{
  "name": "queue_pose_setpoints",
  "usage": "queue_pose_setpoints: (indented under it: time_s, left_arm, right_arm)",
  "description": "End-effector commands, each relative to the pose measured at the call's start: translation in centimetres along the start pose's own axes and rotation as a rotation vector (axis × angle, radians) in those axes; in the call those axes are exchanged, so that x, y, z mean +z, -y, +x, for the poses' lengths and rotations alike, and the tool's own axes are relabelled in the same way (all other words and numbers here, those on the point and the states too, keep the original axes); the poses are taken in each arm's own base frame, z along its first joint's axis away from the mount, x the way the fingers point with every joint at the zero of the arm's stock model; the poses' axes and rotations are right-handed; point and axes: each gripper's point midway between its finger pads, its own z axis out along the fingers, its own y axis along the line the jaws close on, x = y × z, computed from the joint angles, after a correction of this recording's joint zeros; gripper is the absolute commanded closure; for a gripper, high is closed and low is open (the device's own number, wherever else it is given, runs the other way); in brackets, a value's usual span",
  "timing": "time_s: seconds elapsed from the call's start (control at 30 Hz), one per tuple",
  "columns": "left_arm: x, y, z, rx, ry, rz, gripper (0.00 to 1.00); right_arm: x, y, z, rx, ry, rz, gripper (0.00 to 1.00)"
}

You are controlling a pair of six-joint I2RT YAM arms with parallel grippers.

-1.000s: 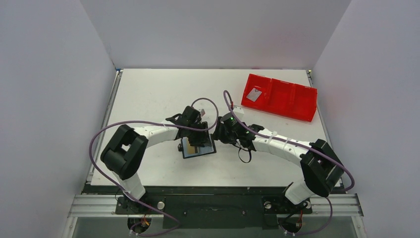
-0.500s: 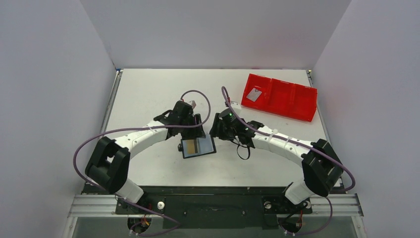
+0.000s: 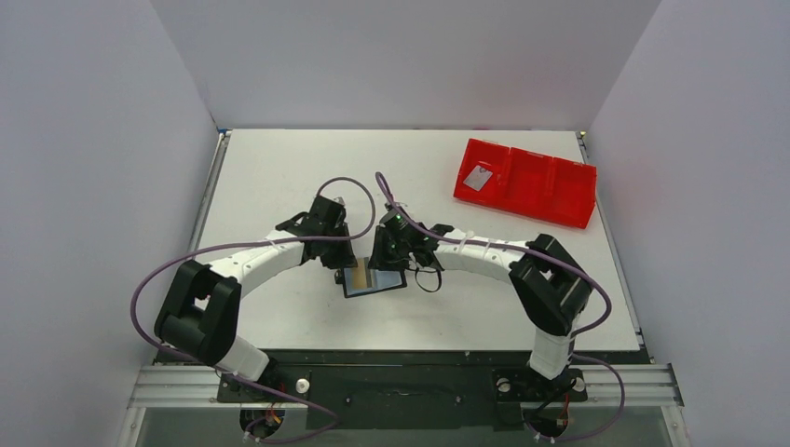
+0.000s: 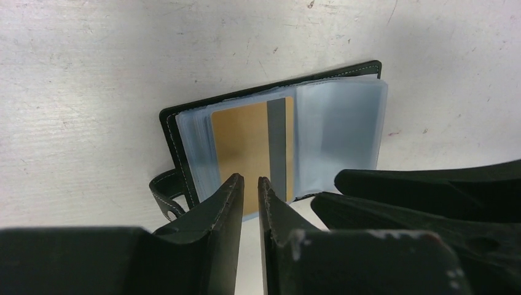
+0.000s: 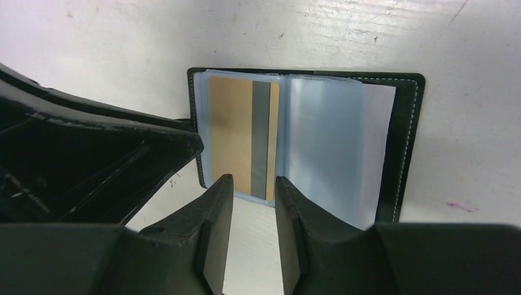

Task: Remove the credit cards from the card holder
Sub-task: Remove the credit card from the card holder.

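The card holder (image 3: 391,283) lies open on the table, its clear sleeves (image 4: 341,117) facing up. A gold credit card (image 4: 242,138) with a grey stripe sits in the left sleeve (image 5: 230,129). My left gripper (image 4: 249,179) hovers at the holder's far edge over the gold card, its jaws a narrow slit apart with nothing between them. Beside it, my right gripper (image 5: 253,179) is open at the same card's edge, holding nothing. In the top view both grippers (image 3: 343,268) (image 3: 384,264) crowd the holder. A silver-grey card (image 3: 478,178) lies in the red tray.
The red three-compartment tray (image 3: 559,201) stands at the back right of the table. Purple cables loop above both wrists. The two grippers' fingers are close together over the holder, the right one's fingers (image 4: 430,190) showing in the left wrist view.
The right gripper has swung left onto the holder. The left gripper has drawn back to the holder's left side. Both pairs of jaws have narrowed.
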Motion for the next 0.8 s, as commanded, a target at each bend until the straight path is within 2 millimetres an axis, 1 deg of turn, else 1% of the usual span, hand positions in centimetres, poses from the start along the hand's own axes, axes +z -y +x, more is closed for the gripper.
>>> queue_pose_setpoints:
  time_s: [0.0,0.1,0.23,0.43,0.77]
  left_arm:
    - [0.3,-0.2,-0.6,0.013,0.009,-0.005,0.88]
    - [0.8,-0.8,-0.2,0.01,-0.004,-0.026,0.93]
    - [1.3,-1.3,0.2,0.007,-0.01,-0.044,0.97]
    - [2.0,-1.6,0.4,0.007,-0.02,-0.052,1.0]
    - [2.7,-1.8,0.7,0.007,-0.036,-0.063,1.0]
  right_arm:
    - [0.4,-2.4,-1.2,0.011,0.017,-0.082,0.72]
    - [1.3,-2.2,-0.7,0.017,-0.003,-0.083,0.72]
    - [2.1,-1.8,-0.4,0.029,-0.015,-0.076,0.73]
    - [2.7,-0.5,-0.6,0.046,-0.002,-0.055,0.74]
    - [3.7,0.0,-0.2,0.072,-0.015,-0.075,0.74]
